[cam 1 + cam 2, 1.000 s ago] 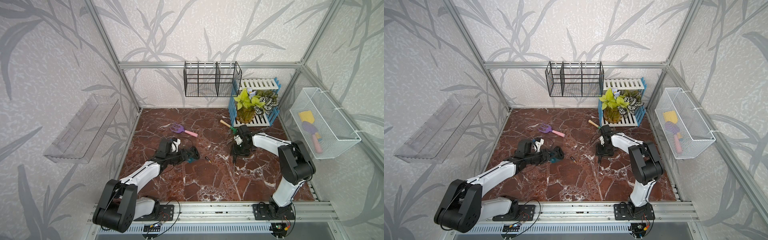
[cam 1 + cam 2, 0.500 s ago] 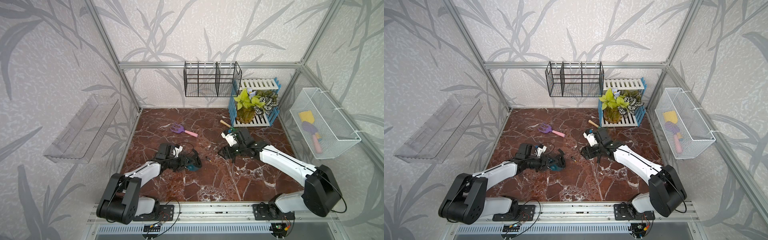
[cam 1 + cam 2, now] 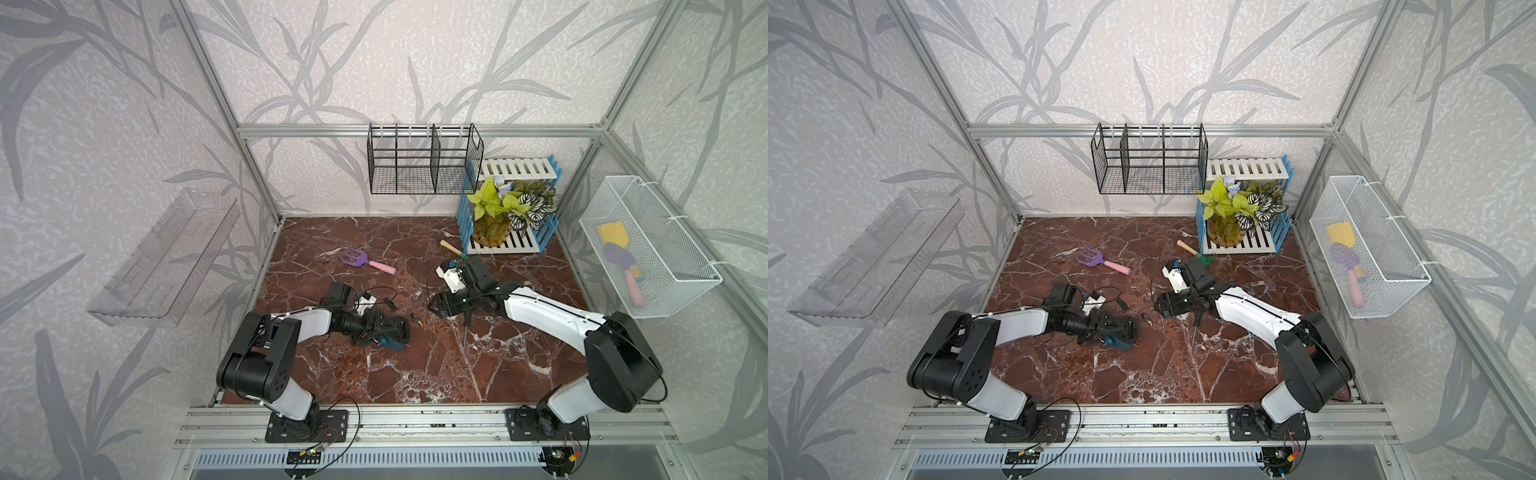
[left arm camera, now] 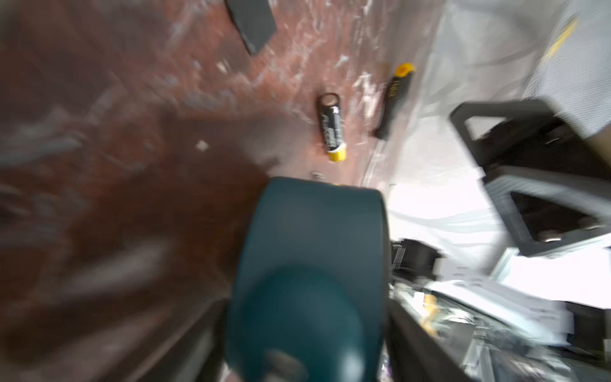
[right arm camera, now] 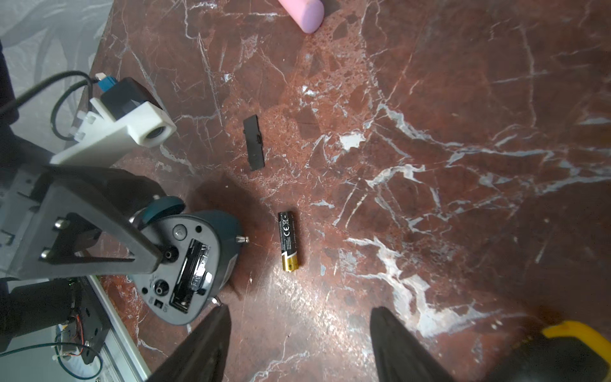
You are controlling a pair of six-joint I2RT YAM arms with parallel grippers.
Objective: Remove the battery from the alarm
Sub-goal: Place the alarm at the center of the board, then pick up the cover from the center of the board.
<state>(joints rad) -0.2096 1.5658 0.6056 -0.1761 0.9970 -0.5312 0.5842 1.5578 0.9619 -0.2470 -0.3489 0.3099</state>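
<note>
Battery point(image 5: 288, 241) is out of the alarm point(image 5: 188, 264) and flat on the table point(image 3: 415, 374), touching nothing. In both top views you see it point(image 3: 416, 318) point(image 3: 1146, 318) between the two arms, just right of the alarm and near the tip of the right end effector point(image 3: 434, 307). That end effector's fingers point(image 5: 211, 344) are spread apart and hold nothing. The battery sits just ahead of the gap between them. The left end effector point(image 3: 392, 330) has a finger on either side of the alarm. The left wrist view is blurred, so you can't tell if it's clamped or loose. The slot in the alarm's black back is empty. A small black cover plate point(image 5: 254, 143) lies just beyond the battery. A screwdriver point(image 4: 393, 99) lies by the right arm.
</note>
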